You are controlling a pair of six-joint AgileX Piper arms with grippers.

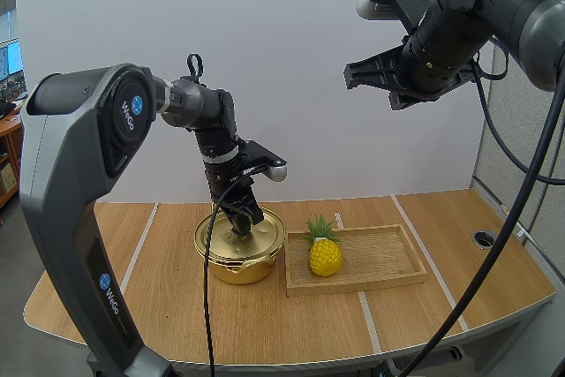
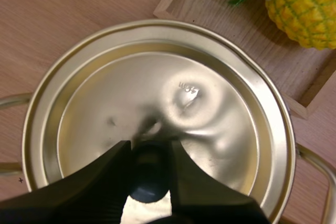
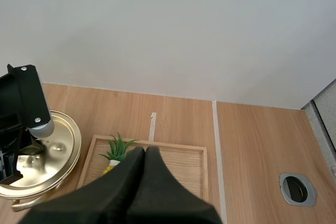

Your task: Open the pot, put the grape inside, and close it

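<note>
A golden pot (image 1: pixel 237 264) stands on the table with its lid (image 1: pixel 267 237) on. My left gripper (image 1: pixel 240 221) is down on the middle of the lid (image 2: pixel 157 103). Its fingers (image 2: pixel 105 182) pinch the dark knob (image 2: pixel 149 174) between them. A yellow toy pineapple (image 1: pixel 325 253) with green leaves stands in the wooden tray (image 1: pixel 388 258), just right of the pot. My right gripper (image 1: pixel 350 75) hangs high above the table, shut on nothing; its fingers (image 3: pixel 144 156) lie together as one wedge over the tray (image 3: pixel 184 156).
The tray's corner (image 2: pixel 173 3) lies close to the pot's rim, with the pineapple (image 2: pixel 304 9) just beyond. A round metal grommet (image 1: pixel 484 238) sits in the table at the far right. Bare wood lies in front of the pot and tray.
</note>
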